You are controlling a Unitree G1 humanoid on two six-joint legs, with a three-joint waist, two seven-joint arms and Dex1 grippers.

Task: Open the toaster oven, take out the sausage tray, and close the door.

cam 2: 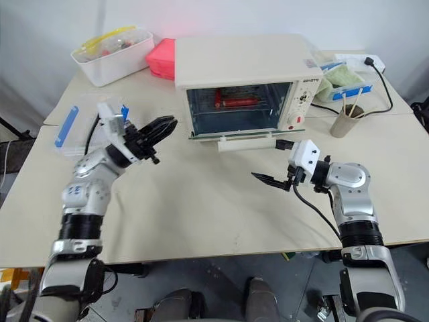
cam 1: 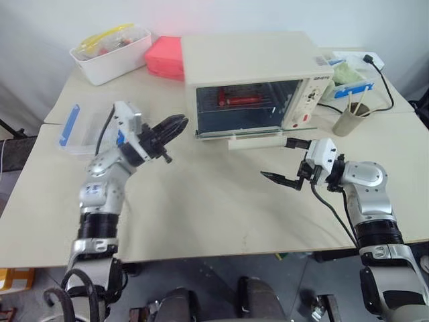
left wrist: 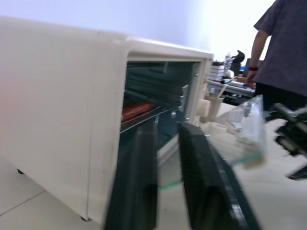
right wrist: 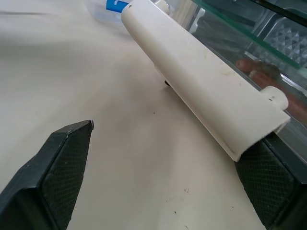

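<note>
One oven [cam 1: 251,74] stands on the table [cam 1: 214,215], its door [cam 1: 249,134] folded partly down; the small lettering on its panel cannot be read. Inside, the tray [cam 1: 242,100] holds red sausages whose number is unclear. The left gripper [cam 1: 175,125] is pressed together beside the oven's left corner. The right gripper [cam 1: 287,161] is spread wide, one finger [right wrist: 268,175] touching the handle's end. A paper cup [cam 1: 350,119] holds sticks.

Lettering on the toaster oven [cam 1: 251,74] panel is too small to read.
</note>
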